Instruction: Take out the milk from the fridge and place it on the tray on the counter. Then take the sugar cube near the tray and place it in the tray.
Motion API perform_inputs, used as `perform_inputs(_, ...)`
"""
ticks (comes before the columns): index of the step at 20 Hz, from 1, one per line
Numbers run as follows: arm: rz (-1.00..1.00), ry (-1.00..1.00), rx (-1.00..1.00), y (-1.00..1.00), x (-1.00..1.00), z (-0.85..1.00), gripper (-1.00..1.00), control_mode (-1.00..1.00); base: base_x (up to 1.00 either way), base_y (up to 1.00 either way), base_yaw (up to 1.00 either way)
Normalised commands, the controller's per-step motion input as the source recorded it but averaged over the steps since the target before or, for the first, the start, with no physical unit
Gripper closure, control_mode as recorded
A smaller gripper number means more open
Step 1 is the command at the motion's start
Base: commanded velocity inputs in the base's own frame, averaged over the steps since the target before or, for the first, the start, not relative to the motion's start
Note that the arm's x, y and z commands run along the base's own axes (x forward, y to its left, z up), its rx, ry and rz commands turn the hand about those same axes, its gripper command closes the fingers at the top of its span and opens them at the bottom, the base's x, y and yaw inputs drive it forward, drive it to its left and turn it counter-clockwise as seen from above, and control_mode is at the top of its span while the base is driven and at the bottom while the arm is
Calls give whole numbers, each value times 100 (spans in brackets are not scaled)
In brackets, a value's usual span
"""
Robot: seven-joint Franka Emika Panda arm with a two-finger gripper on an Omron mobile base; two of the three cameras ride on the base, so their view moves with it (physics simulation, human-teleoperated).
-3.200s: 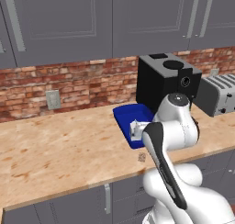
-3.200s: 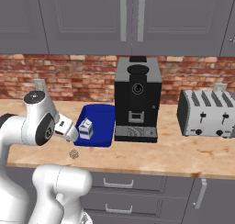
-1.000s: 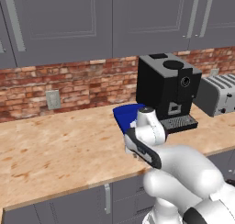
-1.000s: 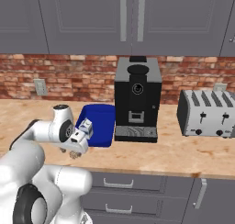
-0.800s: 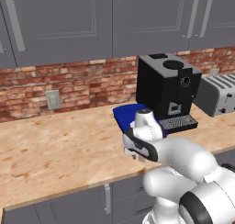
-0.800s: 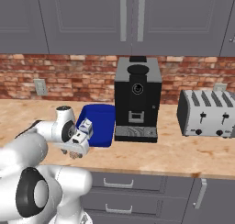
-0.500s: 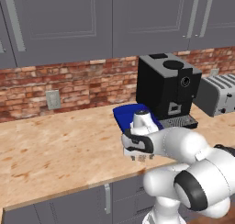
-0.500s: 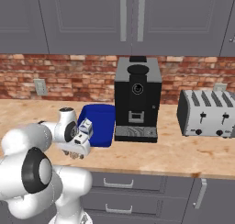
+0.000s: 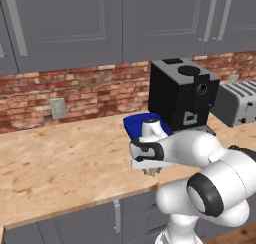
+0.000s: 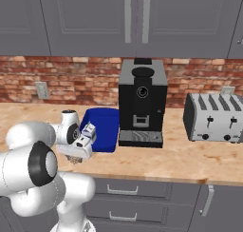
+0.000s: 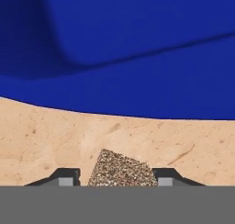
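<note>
Low over the front of the counter (image 9: 60, 158), my gripper (image 11: 117, 176) hangs just short of the tray (image 11: 137, 58). Going left to right along the counter from my base cameras: a pale wall outlet (image 9: 58, 108) sits in the brick backsplash (image 9: 75, 90) at the far left, then comes a long bare stretch of tan wood grain, then my white arm bent low with its hand pointing down at the counter edge. Just behind my hand lies the dark blue tray, and in the right base view a small white and blue shape that may be the milk (image 10: 88, 134) shows inside the tray, at its left side, right beside my wrist; I cannot tell it for certain. Next to the tray stands the black coffee machine (image 10: 141, 110), and well to its right the silver toaster (image 10: 216, 117).

From my hand camera, the sugar cube (image 11: 120, 169) sits on the tan wood between my two dark fingertips (image 11: 66, 176), a speckled lump lying just outside the tray's rim. My fingers stand close on either side of it, seemingly touching it, but whether they have a firm grip on it I cannot tell. The cube rests on the counter, near the blue wall.
</note>
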Motion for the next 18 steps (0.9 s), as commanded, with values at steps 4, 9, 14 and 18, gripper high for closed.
perform_inputs(4, 0, 0, 0, 0, -1, -9, 100, -100, 0, 0, 0)
perform_inputs(9, 1, -19, 0, 0, -56, 40, 100, -100, 0, 0, 0)
perform_inputs(14, 0, -4, 0, -5, -8, 76, 100, -100, 0, 0, 0)
perform_inputs(18, 0, -7, 0, -1, 29, 66, 100, -100, 0, 0, 0)
